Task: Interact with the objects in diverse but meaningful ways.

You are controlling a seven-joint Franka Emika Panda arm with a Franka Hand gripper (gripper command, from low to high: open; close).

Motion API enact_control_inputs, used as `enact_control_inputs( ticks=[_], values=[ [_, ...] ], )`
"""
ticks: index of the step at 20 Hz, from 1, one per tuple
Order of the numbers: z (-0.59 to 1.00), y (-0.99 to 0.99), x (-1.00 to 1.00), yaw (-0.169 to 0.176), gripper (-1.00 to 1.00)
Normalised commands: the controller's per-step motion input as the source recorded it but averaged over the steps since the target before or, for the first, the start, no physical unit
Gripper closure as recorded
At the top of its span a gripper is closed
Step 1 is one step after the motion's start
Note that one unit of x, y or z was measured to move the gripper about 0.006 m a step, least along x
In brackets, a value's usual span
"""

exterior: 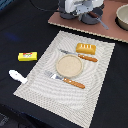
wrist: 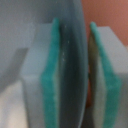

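Observation:
At the back of the exterior view, my gripper (exterior: 80,9) hangs over the small grey pan (exterior: 93,18), which rests on a brown board (exterior: 64,20). Up close in the wrist view, the pan's grey wall (wrist: 70,60) stands between the teal finger pads (wrist: 49,85), and the gripper (wrist: 74,75) is just opening to let go of it. On the striped placemat (exterior: 45,85) lie an orange bread loaf (exterior: 85,48), a tan plate (exterior: 68,65) and two pieces of orange-handled cutlery (exterior: 80,56), (exterior: 67,80). A yellow box (exterior: 27,56) and a white utensil (exterior: 17,76) lie on the dark cloth towards the exterior view's left.
A tan bowl (exterior: 122,17) sits on the board at the exterior view's right edge. The board's front edge runs just behind the placemat. Dark cloth surrounds the mat.

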Motion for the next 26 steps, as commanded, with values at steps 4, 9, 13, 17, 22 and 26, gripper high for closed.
enact_control_inputs(
  ticks=[4,9,13,17,22,26],
  values=[
    [0.41,-0.04,0.00,0.000,-1.00],
    [0.89,-0.03,0.02,0.000,-1.00],
    [1.00,-0.12,0.12,0.000,-1.00],
    [0.79,-0.36,0.40,-0.023,-1.00],
    [0.49,-0.66,0.50,0.024,-1.00],
    [0.34,-0.75,0.47,0.012,-1.00]
  ],
)
